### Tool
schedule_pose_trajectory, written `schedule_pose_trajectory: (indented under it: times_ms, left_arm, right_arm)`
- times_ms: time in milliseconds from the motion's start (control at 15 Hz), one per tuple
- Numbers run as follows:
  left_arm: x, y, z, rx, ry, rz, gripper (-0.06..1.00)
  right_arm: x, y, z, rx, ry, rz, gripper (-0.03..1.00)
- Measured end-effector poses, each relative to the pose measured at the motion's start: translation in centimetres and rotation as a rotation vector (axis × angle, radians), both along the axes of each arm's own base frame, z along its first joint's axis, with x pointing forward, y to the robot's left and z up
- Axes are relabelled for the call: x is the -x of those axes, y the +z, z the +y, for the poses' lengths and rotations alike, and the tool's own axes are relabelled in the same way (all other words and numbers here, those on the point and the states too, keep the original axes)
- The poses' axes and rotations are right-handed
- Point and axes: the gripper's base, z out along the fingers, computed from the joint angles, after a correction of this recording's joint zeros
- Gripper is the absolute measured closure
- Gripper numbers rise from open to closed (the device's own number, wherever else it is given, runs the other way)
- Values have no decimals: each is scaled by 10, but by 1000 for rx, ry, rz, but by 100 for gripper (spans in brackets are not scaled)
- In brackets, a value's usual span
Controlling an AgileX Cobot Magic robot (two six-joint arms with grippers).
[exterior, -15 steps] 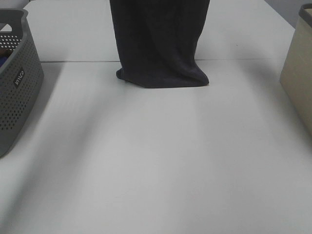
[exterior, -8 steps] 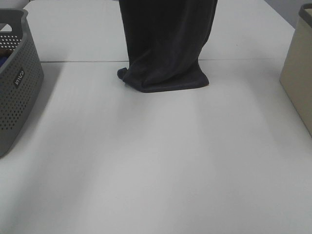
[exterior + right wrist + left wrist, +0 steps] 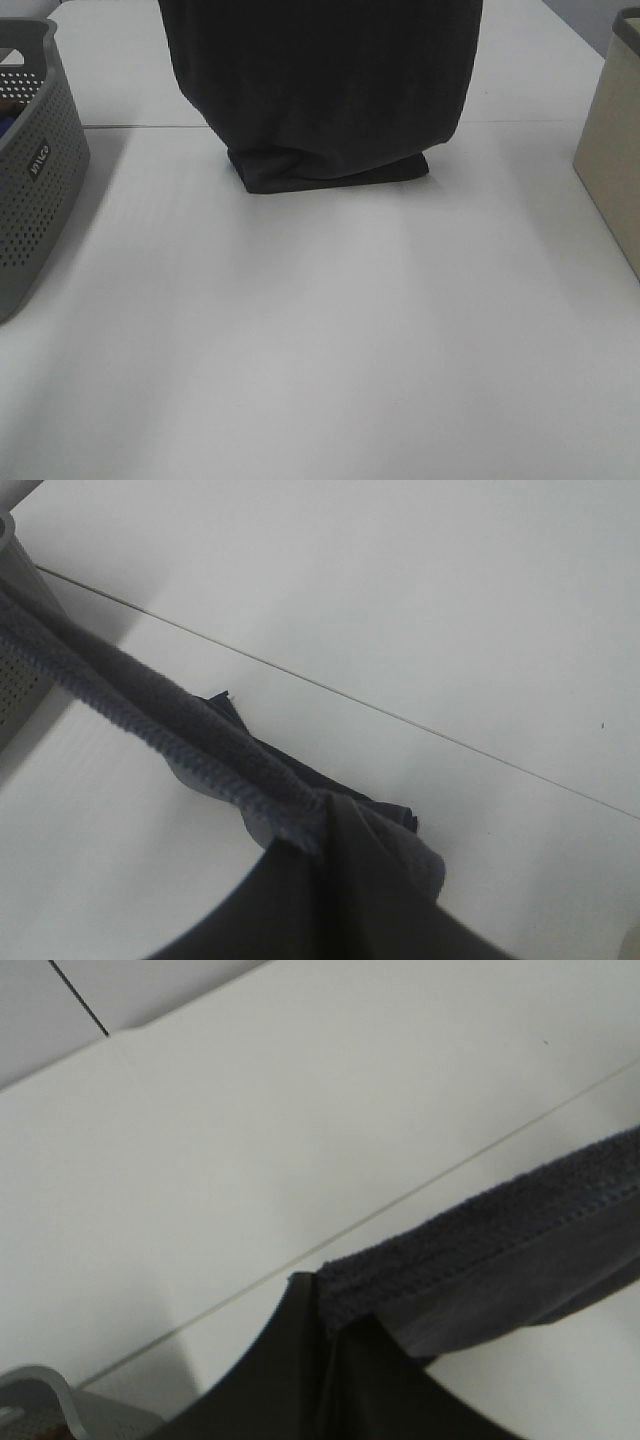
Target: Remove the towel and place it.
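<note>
The dark charcoal towel (image 3: 320,90) hangs as a wide curtain from above the exterior view's top edge. Its lower end lies folded on the white table (image 3: 320,330) near the seam. Neither gripper shows in the exterior view. In the left wrist view my left gripper (image 3: 322,1308) is shut on a hemmed corner of the towel (image 3: 500,1250), which stretches away taut. In the right wrist view my right gripper (image 3: 320,825) is shut on the other corner, with the towel (image 3: 150,710) rolled along its hem above the table.
A grey perforated basket (image 3: 35,170) stands at the table's left edge, and its rim (image 3: 40,1400) shows in the left wrist view. A beige bin (image 3: 612,150) stands at the right edge. A seam (image 3: 140,126) crosses the table behind the towel.
The hanging towel has spread much wider to both sides, from a narrow drape to a broad sheet. Its bottom fold stays on the table at about the same spot.
</note>
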Motion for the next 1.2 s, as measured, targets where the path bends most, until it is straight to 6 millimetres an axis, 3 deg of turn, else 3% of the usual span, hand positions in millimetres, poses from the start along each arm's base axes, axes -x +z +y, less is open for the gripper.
schedule_pose_trajectory:
  times_ms: [267,467,733,933,1000,1200]
  left_arm:
    - [46,-8,17,27,22,144,94]
    - [104,-3,35,86,0,192,94]
    - [176,-21,55,230,11,304,94]
    - [209,-49,59,318,-17,415,94]
    - [222,-66,60,347,-27,482,94]
    - [230,-86,59,361,-41,548,94]
  right_arm:
    - [27,8,3,-90,61,40,96]
    - [68,-11,-2,-111,88,170,96]
    - [128,-25,-10,-160,127,248,96]
    - [158,-40,-19,-161,128,291,96]
    - [172,-50,-22,-160,128,318,96]
    - [185,-67,-26,-154,121,364,96]
